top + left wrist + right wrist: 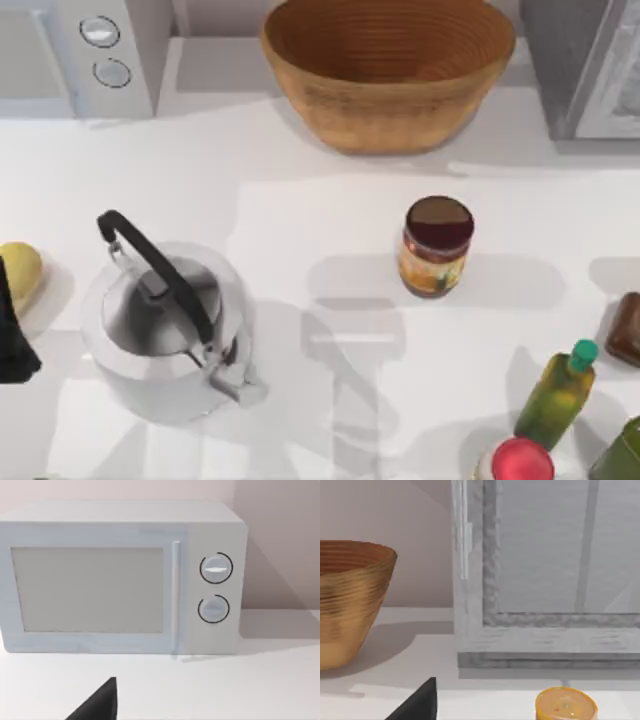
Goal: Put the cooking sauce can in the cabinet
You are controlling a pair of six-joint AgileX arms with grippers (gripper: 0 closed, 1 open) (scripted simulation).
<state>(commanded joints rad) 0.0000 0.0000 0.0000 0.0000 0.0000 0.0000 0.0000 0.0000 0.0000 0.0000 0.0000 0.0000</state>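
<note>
From above, the can (pixel 435 246) stands upright on the white table (pixel 300 220), right of the middle, in front of the basket (pixel 388 68). A kettle (pixel 168 318) stands well apart at the left. A green-capped bottle (pixel 558 392) and a red-topped container (pixel 517 461) stand near the front right corner. A dark part of the left arm (pixel 14 335) is at the left edge.

The left wrist view faces the microwave (pixel 120 577).

The right wrist view shows the cabinet (pixel 545 575) beside the basket (pixel 350 600).

Whether either gripper is spread or pressed together, I cannot tell.
</note>
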